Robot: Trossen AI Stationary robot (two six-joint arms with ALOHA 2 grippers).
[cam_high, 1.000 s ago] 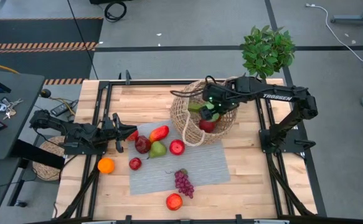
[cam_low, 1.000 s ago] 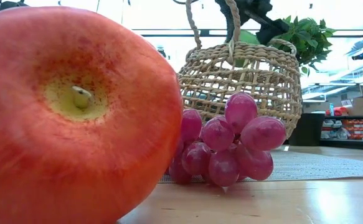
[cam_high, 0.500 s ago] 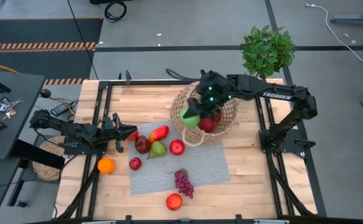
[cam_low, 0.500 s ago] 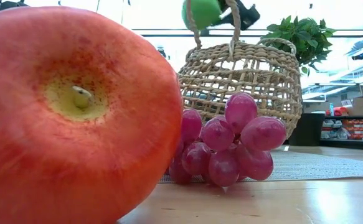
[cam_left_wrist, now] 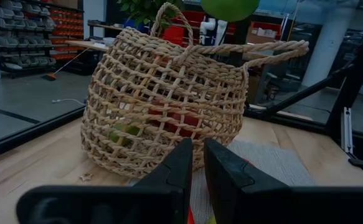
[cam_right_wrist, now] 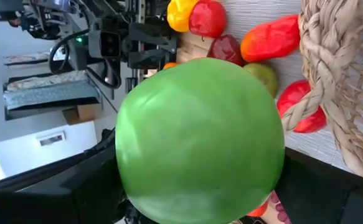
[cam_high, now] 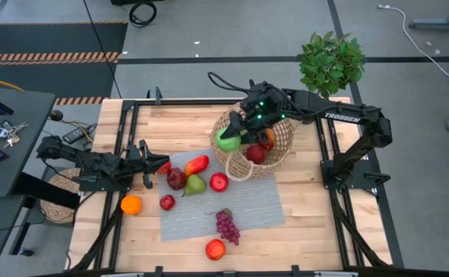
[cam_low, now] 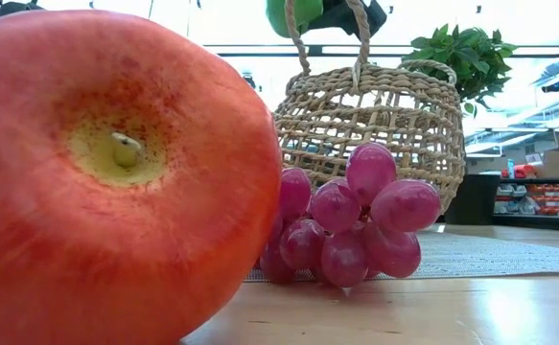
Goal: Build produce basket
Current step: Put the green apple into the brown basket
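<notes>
Over the wooden table (cam_high: 316,208), seen from above, my right gripper (cam_high: 236,137) hangs at the near-left rim of the basket (cam_high: 278,146), fingers spread wide around a green apple (cam_high: 228,141). More produce waits on the grey mat (cam_high: 255,204): a red-orange pepper (cam_high: 197,164), a pear (cam_high: 195,185), red apples (cam_high: 219,181), grapes (cam_high: 226,225), with an orange (cam_high: 131,204) on bare wood. My left gripper (cam_high: 149,165) rests shut and empty at the mat's left edge.

At table height, a big red apple (cam_low: 116,182) fills the foreground; beyond it the grapes (cam_low: 351,220) lie before the basket (cam_low: 375,125), and the green apple (cam_low: 293,11) shows high above its rim, beside a loop handle (cam_low: 356,38).

From my left wrist, closed fingers (cam_left_wrist: 193,171) point at the basket (cam_left_wrist: 169,106), red and green fruit visible through the weave.

From my right wrist, the green apple (cam_right_wrist: 200,137) nearly fills the view, the basket's braided edge (cam_right_wrist: 337,74) alongside.

To do this well, I judge I should carry the apple inward past the rim and handle, lower it close to the fruit already inside, then release, so it neither bounces out nor tips the basket.
</notes>
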